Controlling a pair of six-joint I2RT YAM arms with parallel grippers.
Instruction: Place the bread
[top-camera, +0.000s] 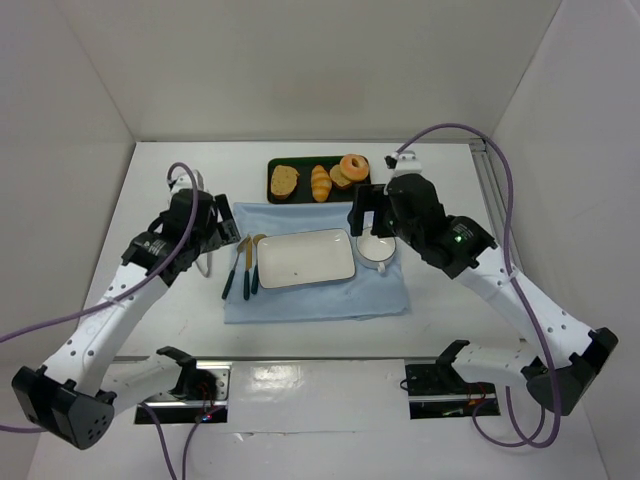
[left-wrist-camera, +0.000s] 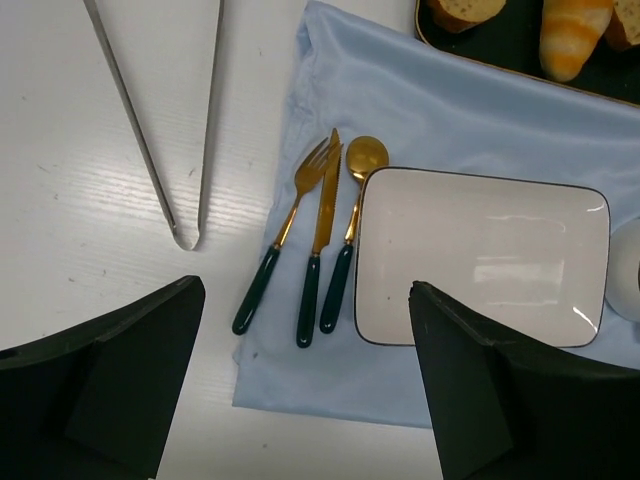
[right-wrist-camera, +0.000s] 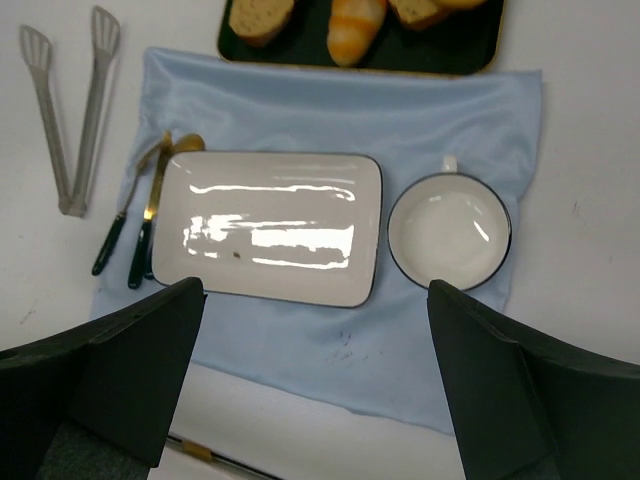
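The left tool (left-wrist-camera: 305, 300) hung with its jaws wide apart and nothing between them, over the left edge of a pale blue cloth (top-camera: 300, 300). Just ahead of it, in its wrist view, lay gold cutlery (left-wrist-camera: 320, 240) with dark green handles: fork, knife and spoon side by side. The spoon's bowl was touching or just beside the left rim of a white rectangular plate (left-wrist-camera: 480, 250). Metal tongs (left-wrist-camera: 165, 150) lay on the bare white surface (top-camera: 170, 320) to the left of the cloth. The right tool (right-wrist-camera: 315, 292) was likewise spread and held nothing. In the top view it stood above a white cup (top-camera: 375, 250) that sat just right of the plate on the cloth. The bread (top-camera: 285, 180) lay at the left end of a dark tray (top-camera: 272, 165) at the cloth's far edge. It was well apart from both tools, beyond the plate, to the far right of the left tool and the far left of the right one. Beside it on the tray sat a yellow-orange roll (top-camera: 320, 183), then a donut (top-camera: 353, 167) leaning on another browned piece. In both wrist views the bread showed only as a cut-off piece at the top edge.
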